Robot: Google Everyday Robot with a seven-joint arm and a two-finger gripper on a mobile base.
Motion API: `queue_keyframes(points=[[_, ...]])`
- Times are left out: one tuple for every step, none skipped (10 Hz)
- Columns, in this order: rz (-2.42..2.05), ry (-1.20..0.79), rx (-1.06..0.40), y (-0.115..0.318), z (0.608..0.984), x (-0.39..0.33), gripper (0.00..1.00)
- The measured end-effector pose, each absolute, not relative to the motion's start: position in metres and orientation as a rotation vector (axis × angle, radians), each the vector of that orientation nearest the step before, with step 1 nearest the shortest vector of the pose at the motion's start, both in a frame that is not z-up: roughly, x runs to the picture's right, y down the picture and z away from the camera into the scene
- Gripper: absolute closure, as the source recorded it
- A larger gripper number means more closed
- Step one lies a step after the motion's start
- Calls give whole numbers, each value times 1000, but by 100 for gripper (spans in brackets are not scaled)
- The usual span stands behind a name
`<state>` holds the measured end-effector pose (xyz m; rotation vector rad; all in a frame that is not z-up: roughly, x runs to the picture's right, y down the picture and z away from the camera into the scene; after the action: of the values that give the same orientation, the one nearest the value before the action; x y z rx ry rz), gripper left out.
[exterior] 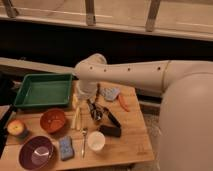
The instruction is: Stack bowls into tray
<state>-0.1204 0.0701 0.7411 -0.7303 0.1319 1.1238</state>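
Our tool (96,111) hangs over the worktop (131,141), jaws apart and empty. The orange bowl (53,120) and purple bowl (36,152) lie outside the tray (42,104). We judge reaching left for one comes next.

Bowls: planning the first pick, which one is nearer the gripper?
The orange-red bowl, just left of the gripper over the table; the purple bowl sits farther off, at the front-left corner.

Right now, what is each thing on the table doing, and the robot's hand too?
green tray: empty, no bowls inside.
orange bowl: upright, empty, on the table.
purple bowl: upright, empty, on the table.
white cup: upright, on the table.
gripper: open, holding nothing, above the table's middle.
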Motion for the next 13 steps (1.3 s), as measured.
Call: queue_keyframes(points=[[1087,119,-750,73,747,-143,35],[1055,114,-768,77,752,-158,35],[1024,110,-787,83,757,-172,35],[983,103,-814,93,763,-188,35],[959,91,-824,103,765,-200,35],[959,90,-818,102,767,-198,35],[962,91,-817,102,767,-196,35],[960,91,-818,102,767,-197,35],[957,90,-820,103,766,-199,35],[959,89,-819,103,767,-199,35],[966,70,-833,103,770,-202,35],[971,46,-862,102,778,-207,35],[966,30,-878,101,786,-219,35]])
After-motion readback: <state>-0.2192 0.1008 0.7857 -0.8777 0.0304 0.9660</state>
